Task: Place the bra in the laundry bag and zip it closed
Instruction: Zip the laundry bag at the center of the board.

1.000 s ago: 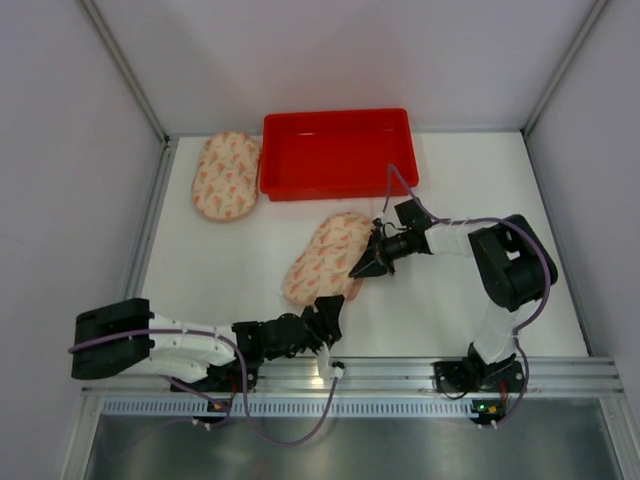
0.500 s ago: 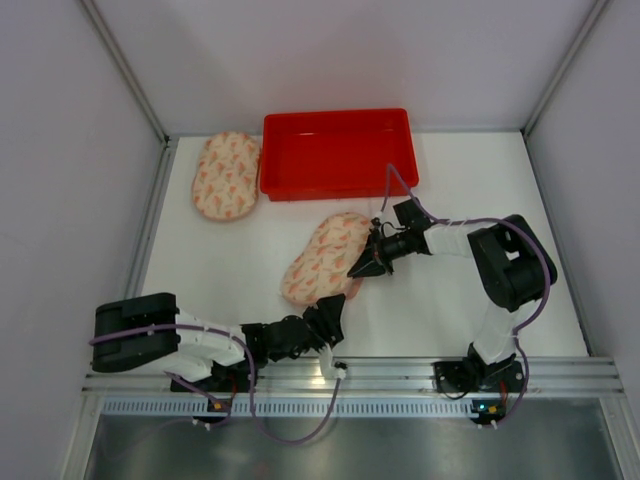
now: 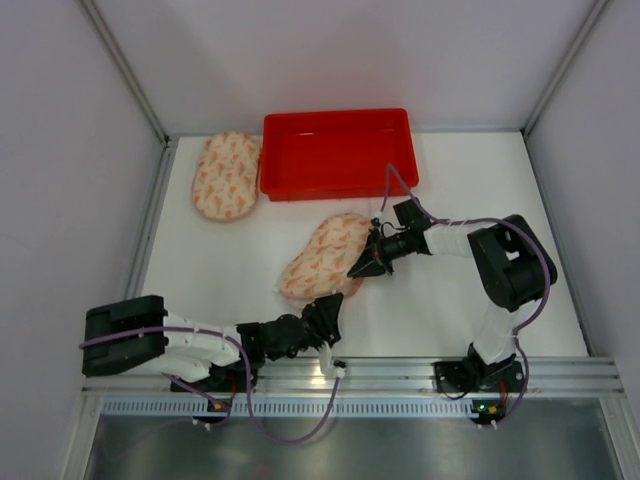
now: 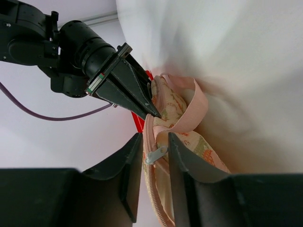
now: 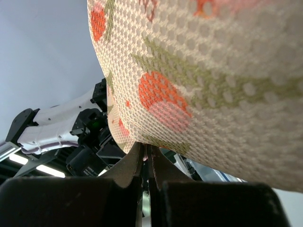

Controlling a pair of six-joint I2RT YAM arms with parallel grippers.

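The laundry bag [image 3: 320, 262], a mesh pouch with an orange and green print, lies mid-table. My right gripper [image 3: 358, 268] is shut on its right edge, and thin pink fabric is pinched between the fingertips [image 5: 147, 147]. My left gripper [image 3: 328, 305] is at the bag's near end. Its jaws stand narrowly apart on either side of the pale zipper pull [image 4: 155, 154], with a sliver of gap on one side. A pink strap [image 4: 191, 111] loops over the bag's end. The bra is mostly hidden.
A red bin [image 3: 340, 116] stands at the back centre. A second printed pouch [image 3: 226, 175] lies to its left. Grey walls close in the table on the left, right and back. A metal rail [image 3: 400, 375] runs along the near edge.
My left gripper's jaws have narrowed around the zipper pull. The bag's near end has shifted slightly to the left. The right gripper has kept its hold and place.
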